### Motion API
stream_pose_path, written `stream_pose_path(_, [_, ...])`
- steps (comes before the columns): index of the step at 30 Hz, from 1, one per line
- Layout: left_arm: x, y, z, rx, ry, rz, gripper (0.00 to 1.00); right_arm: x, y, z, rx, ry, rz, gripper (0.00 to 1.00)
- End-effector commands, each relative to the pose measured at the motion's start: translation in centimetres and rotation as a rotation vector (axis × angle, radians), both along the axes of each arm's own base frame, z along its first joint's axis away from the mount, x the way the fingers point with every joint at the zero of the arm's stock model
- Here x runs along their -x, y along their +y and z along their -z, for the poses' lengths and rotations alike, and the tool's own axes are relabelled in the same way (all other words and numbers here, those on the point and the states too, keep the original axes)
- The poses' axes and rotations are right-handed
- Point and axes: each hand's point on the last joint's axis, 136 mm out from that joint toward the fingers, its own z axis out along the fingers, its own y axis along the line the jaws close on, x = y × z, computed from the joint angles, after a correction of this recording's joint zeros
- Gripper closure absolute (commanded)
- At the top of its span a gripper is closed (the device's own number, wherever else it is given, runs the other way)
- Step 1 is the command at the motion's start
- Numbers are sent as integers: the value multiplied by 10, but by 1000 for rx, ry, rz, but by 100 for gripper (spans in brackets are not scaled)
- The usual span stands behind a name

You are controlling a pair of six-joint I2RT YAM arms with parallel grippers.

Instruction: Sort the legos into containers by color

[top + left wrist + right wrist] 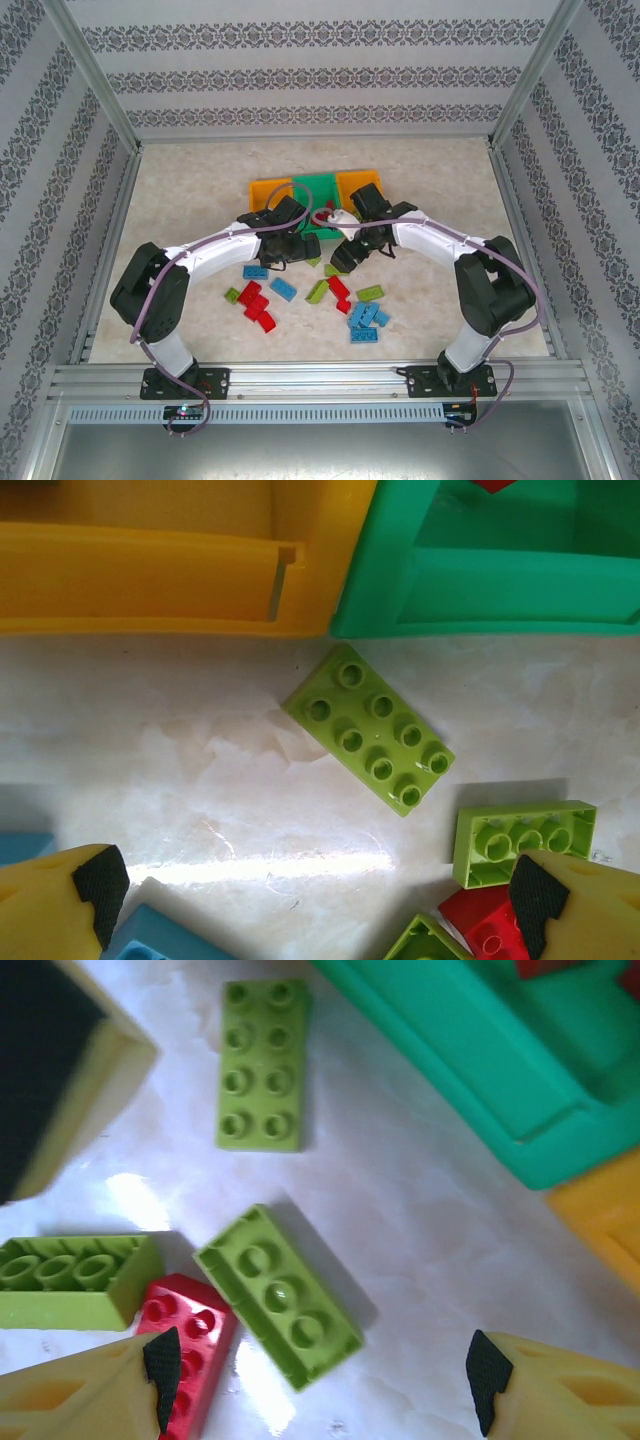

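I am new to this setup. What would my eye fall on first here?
First, the bright bins, orange, green, orange, at mid-table. Before them lie loose legos, a blue cluster to the right, red ones to the left. The left gripper and right gripper hang open over green bricks near the bins.

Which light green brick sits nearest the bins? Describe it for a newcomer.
Start where the left orange bin meets the green bin, and look just in front. The light green brick lies flat there, alone, all eight studs showing.
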Motion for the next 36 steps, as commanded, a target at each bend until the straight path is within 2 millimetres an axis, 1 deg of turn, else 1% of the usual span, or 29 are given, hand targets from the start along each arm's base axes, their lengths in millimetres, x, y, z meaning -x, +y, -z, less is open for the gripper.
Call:
stream_pose_path(1, [5,11,-14,-42,-32,15,1,21,11,-6,-30,-5,-84,22])
stream_pose_path(4, [6,21,-14,-33,-34,-9,1,41,15,-8,5,-59,-154,22])
stream_pose_path(9, [4,48,-12,-2,-7,-85,1,67,19,-12,57,-140,-264,22])
stream_pose_path(12, [4,60,-14,3,-6,-110,1,84,21,-11,86,-163,-322,22])
stream_pose_path(15, [4,69,-15,-2,-7,-123,1,101,26,-2,150,-197,-402,22])
stream_pose_path(18, [6,75,-15,8,3,-131,1,109,35,8,194,-218,-461,22])
stream_pose_path(25, [12,84,-17,23,-8,-147,1,111,51,16,248,-260,-571,22])
stream_pose_path(30, [17,84,-14,44,-10,-156,1,101,60,25,308,-305,-594,22])
stream_pose_path(34, [19,86,-13,45,-12,-158,1,94,72,18,283,-369,-586,22])
stream_pose_path(36, [20,86,-12,46,-13,-159,1,93,72,21,297,-377,-600,22])
